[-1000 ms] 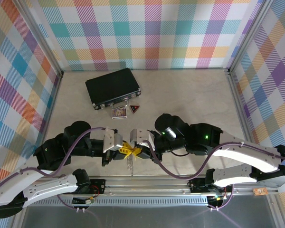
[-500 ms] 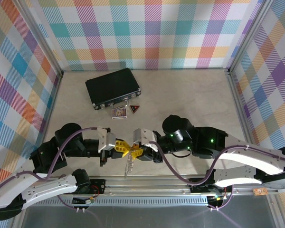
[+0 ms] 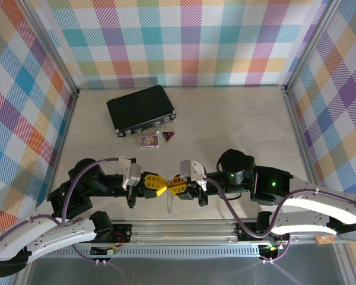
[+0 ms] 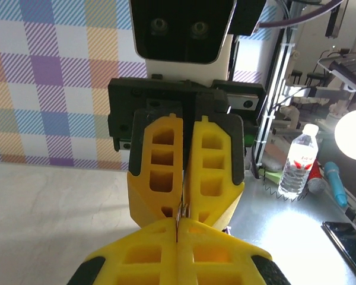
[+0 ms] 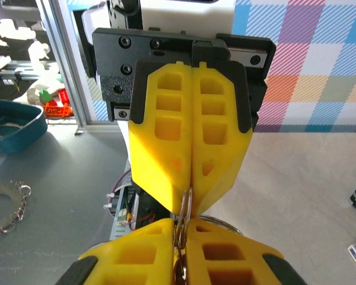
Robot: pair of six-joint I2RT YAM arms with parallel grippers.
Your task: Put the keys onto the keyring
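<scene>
High over the table's near edge, my left gripper (image 3: 156,183) and right gripper (image 3: 177,184) meet tip to tip. Both are shut on thin metal wire loops of the keyring (image 5: 187,203), pinched where the yellow fingertips touch. In the left wrist view my left gripper (image 4: 178,222) sits at the bottom, the right one's fingers (image 4: 166,166) above, the keyring loops (image 4: 185,209) between. A slim silvery piece (image 3: 168,203) hangs below the fingertips; I cannot tell if it is chain or key. The keys are not distinguishable.
A black case (image 3: 141,108) lies at the back left, with a small picture card (image 3: 148,141) and a red-and-black tag (image 3: 168,136) in front of it. The metal rail (image 3: 184,228) runs just below the grippers. A water bottle (image 4: 299,160) stands off the table.
Both arms shifted, the right arm's body drawing back to the right. The fingertips stayed together, and the hanging silvery piece moved slightly right.
</scene>
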